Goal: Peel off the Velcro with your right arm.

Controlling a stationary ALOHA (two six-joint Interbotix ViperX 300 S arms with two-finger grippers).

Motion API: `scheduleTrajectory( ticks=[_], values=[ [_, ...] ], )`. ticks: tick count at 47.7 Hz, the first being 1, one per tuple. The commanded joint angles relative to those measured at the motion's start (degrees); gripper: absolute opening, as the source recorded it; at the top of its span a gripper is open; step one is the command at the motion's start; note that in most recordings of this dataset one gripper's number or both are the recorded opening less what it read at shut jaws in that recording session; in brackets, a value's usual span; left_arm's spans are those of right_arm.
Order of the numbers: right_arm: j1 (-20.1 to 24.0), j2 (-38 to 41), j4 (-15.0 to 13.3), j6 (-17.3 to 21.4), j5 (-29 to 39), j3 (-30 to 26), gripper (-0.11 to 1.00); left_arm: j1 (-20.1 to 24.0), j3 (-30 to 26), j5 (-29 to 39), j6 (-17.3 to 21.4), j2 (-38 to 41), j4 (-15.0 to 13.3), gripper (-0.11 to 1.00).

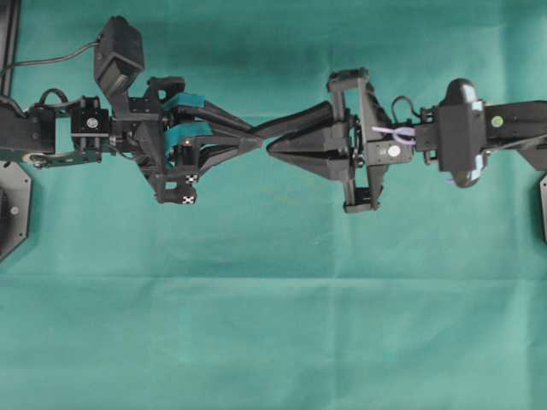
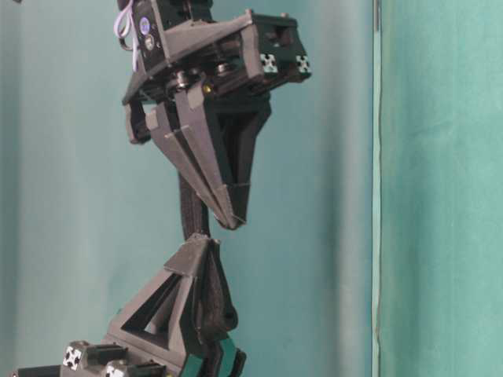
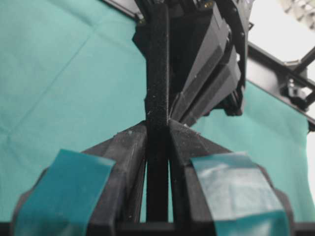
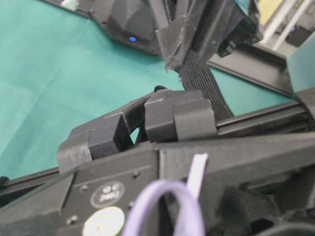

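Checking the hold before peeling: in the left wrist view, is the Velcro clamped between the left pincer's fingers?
Yes, the Velcro runs up between the taped fingers, which press on it.

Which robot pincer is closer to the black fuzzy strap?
Left. The left pincer is clamped on the thin black Velcro strap. The right pincer is shut just beside the strap; whether it pinches any of it is unclear.
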Motion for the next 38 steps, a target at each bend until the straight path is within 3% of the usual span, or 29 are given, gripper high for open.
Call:
scheduleTrajectory(
  ticks=[1, 38],
  values=[
    [1.3, 0.1, -0.1, -0.2, 0.7, -1.9, 0.10, 0.3, -1.4, -0.4, 0.0, -0.7, 0.1, 0.10],
    [4.5, 4.9, -3.0, -0.4, 2.8, -6.0, 0.10, 0.2, -1.5, -0.4, 0.0, -0.6, 0.0, 0.10]
  ],
)
